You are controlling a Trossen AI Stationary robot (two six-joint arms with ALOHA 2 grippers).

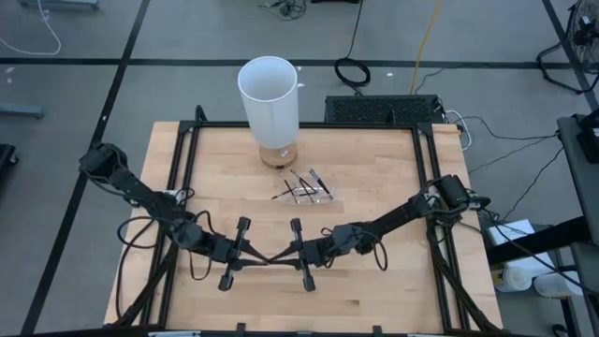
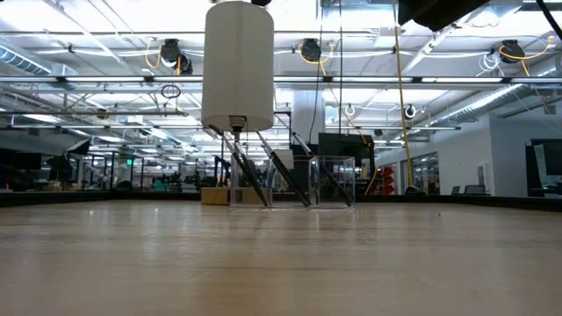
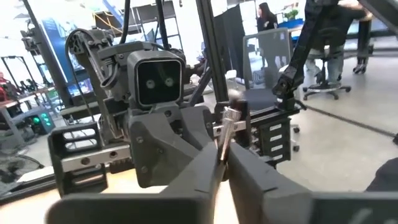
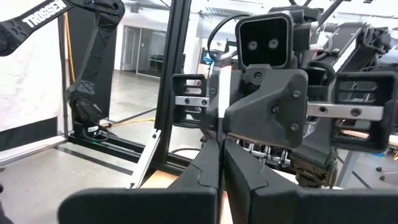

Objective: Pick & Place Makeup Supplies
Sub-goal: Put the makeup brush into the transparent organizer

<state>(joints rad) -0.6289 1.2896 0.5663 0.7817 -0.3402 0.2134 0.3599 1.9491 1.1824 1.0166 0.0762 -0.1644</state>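
Pale wooden tabletop [image 1: 374, 281]: thin dark makeup sticks [image 1: 304, 187] lean in the clear tray; left gripper [image 1: 267, 260] pinches 1 silvery stick [image 3: 225, 134], right gripper [image 1: 273, 256] closed.

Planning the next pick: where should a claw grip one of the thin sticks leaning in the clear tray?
Its upper end, from above: the sticks lean tilted, tops rising past the rim of the clear tray, lower ends boxed in by its walls.
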